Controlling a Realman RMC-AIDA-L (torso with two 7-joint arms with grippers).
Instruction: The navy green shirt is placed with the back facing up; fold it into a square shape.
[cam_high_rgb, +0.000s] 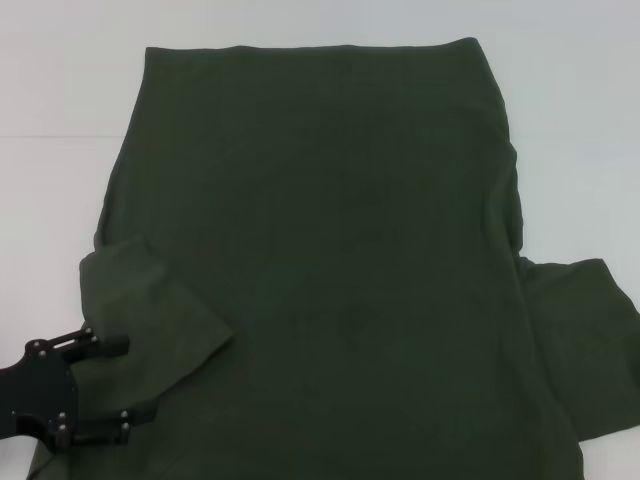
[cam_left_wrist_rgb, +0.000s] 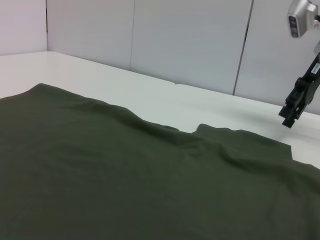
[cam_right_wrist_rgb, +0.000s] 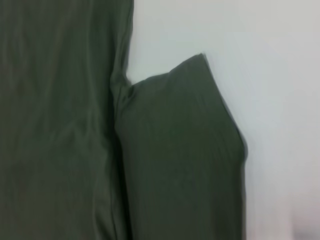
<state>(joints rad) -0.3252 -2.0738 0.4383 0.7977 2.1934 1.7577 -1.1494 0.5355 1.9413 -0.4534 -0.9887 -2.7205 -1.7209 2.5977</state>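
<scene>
navy green shirt (cam_right_wrist_rgb: 60, 130), sleeve (cam_right_wrist_rgb: 180, 150) spread flat, white table (cam_right_wrist_rgb: 270, 75)

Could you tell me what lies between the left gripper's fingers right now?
In the head view, the left gripper is open astride the dark olive-green fabric T-shirt's left sleeve; only shirt fabric lies between its fingers.

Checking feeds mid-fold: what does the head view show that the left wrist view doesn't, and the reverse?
Only the head view: the left pincer, open, at the shirt's left sleeve, which lies folded in over the body.

Only the left wrist view: the right pincer raised above the table, off the cloth, and the back wall panels.

Both: the navy green shirt spread flat, its right sleeve out, no lettering showing.
</scene>
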